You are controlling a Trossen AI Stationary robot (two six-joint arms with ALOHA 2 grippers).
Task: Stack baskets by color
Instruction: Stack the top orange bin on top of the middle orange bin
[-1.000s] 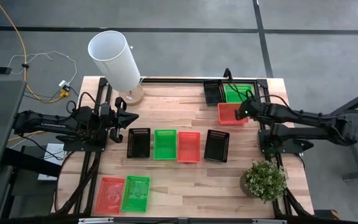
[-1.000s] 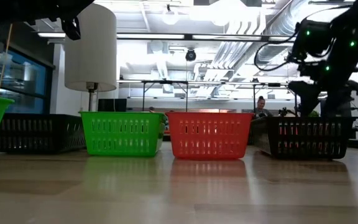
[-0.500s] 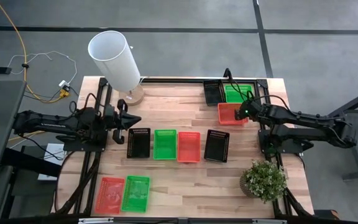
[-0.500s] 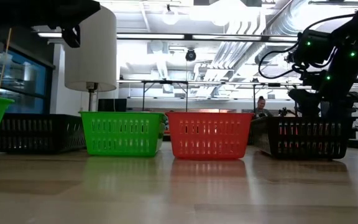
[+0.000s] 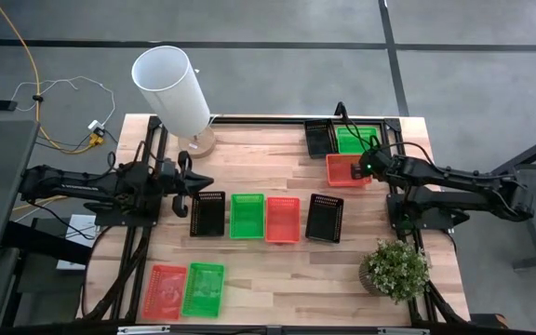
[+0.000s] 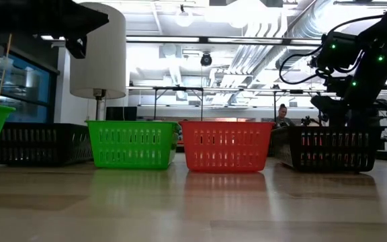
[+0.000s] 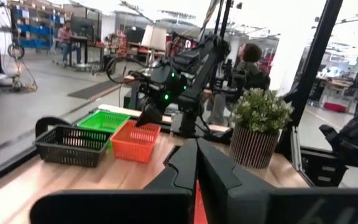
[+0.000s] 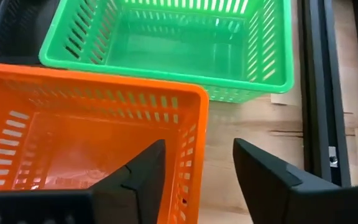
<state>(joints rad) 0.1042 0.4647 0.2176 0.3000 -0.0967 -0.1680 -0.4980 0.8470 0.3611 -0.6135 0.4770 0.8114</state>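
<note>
Moved lower over the red mesh plastic basket (image 8: 86, 146) at the table's far right, right gripper (image 8: 194, 177) fingers spread astride its wall, ready to pinch; left gripper (image 7: 196, 163) pressed together.

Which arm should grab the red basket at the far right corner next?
Right. The right gripper already straddles the red basket's wall with open jaws, one finger inside and one outside. The left gripper is shut, across the table beside the lamp.
</note>
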